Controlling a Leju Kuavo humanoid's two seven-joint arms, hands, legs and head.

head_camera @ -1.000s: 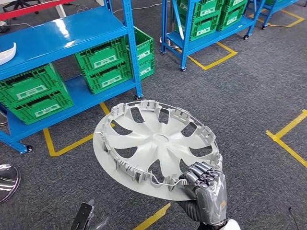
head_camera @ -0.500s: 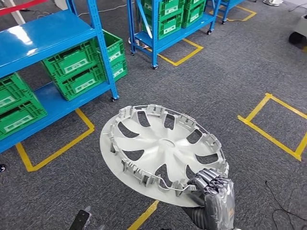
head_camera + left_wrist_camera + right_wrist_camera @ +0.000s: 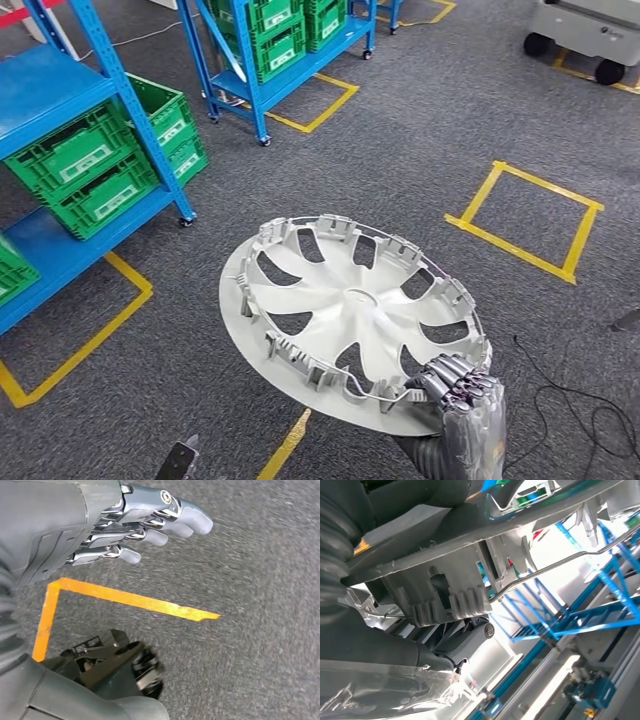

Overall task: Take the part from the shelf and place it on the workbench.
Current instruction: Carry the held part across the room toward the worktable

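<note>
A pale grey wheel cover (image 3: 351, 315), spoked and ringed with clips and a wire, hangs nearly flat over the carpet in the head view. My right hand (image 3: 462, 410) grips its near right rim, fingers curled over the edge. The right wrist view looks along the cover's clipped rim (image 3: 448, 600) from close behind that hand. My left hand (image 3: 124, 525) hangs low over the carpet with its fingers stretched out and apart, holding nothing; its tip (image 3: 178, 462) pokes in at the bottom of the head view.
Blue shelves (image 3: 143, 120) with green crates (image 3: 90, 165) stand at the left and rear. Yellow tape lines (image 3: 528, 225) mark boxes on the grey carpet. A grey wheeled cart (image 3: 589, 30) sits at the far right. A black cable (image 3: 581, 410) lies at the lower right.
The whole scene has slid left across the frames, so the camera has turned right. The wheel cover stays in my right hand, held the same way.
</note>
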